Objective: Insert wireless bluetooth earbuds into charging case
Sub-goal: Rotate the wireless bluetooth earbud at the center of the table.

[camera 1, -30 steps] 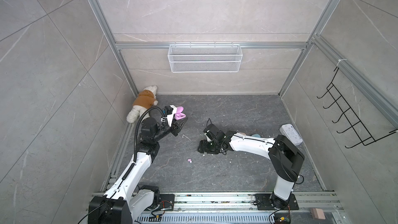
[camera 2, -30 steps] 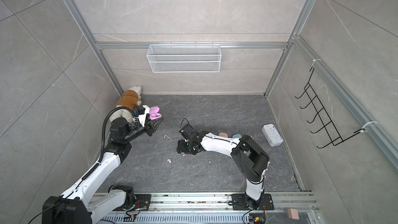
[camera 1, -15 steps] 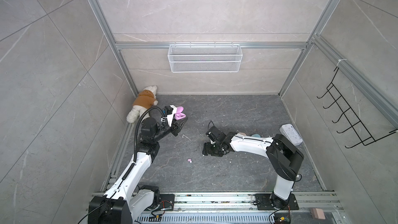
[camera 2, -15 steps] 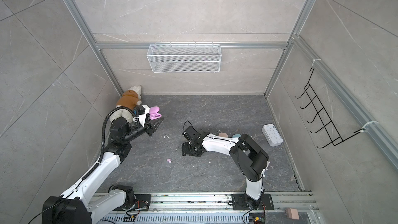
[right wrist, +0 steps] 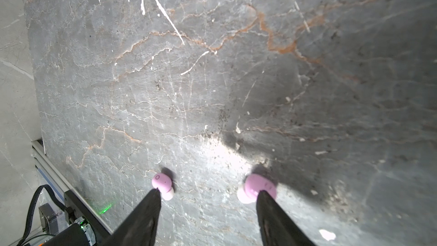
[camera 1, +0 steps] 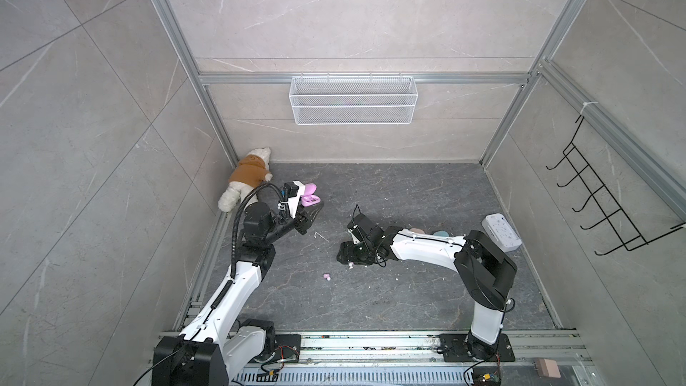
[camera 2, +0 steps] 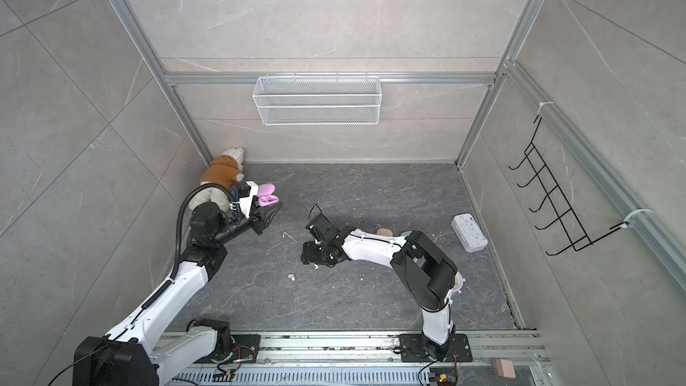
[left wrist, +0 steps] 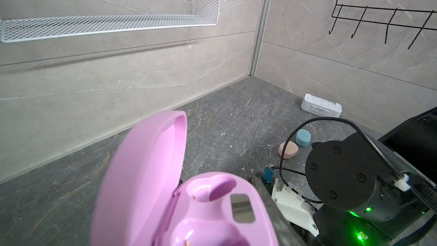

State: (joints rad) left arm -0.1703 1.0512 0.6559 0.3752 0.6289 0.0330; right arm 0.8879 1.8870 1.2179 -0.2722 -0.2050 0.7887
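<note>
The open lilac charging case (left wrist: 189,204) is still clamped in the left gripper's (camera 1: 313,211) jaws above the bench (camera 1: 408,198). The right gripper (right wrist: 207,192) has barely shifted. Its jaws are spread and empty, and one lilac earbud (right wrist: 256,185) and a second lilac earbud (right wrist: 162,183) remain unpicked on the bench.

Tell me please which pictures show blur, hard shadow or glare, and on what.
Left wrist view: the near lilac case is soft, the walls sharp. Right wrist view: a bright glare patch on the table beside a dark shadow by the right tool; both lilac earbuds slightly soft. In both top views: even light, no blur.
</note>
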